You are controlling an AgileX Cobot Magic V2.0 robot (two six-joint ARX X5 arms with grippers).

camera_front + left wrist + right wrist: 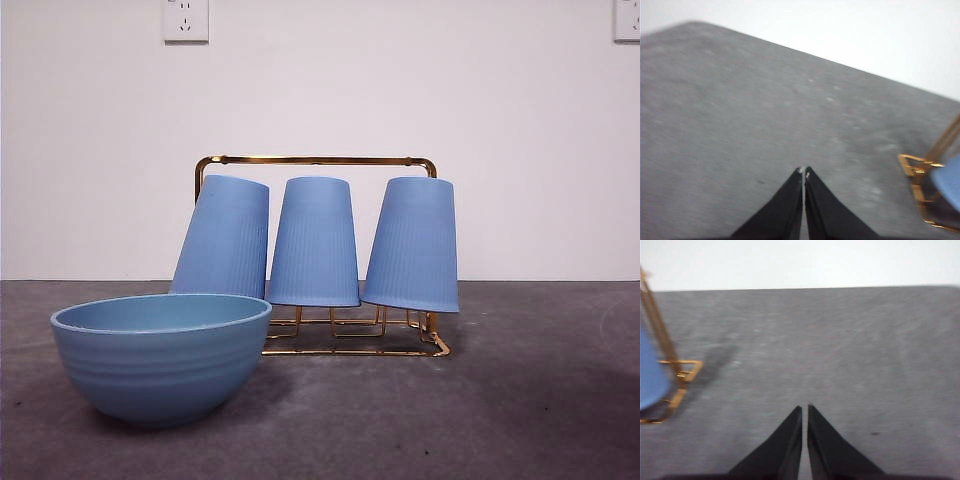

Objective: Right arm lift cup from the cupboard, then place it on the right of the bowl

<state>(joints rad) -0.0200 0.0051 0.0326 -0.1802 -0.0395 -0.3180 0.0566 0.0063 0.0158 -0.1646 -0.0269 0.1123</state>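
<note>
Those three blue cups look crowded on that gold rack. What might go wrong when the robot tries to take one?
The cups sit nearly touching, so jaws closing around the right cup may nudge the middle cup.

All three hang upside down on the gold rack, and the two outer ones lean; a lift that isn't along the peg could drag the light rack.

The right gripper is shut over bare table, so it must open first.

The bowl stands just in front of the rack.

Three tall ribbed matte blue cups hang upside down, tilted, on a gold wire rack; a wide blue-teal ridged bowl sits upright in front, left
</note>
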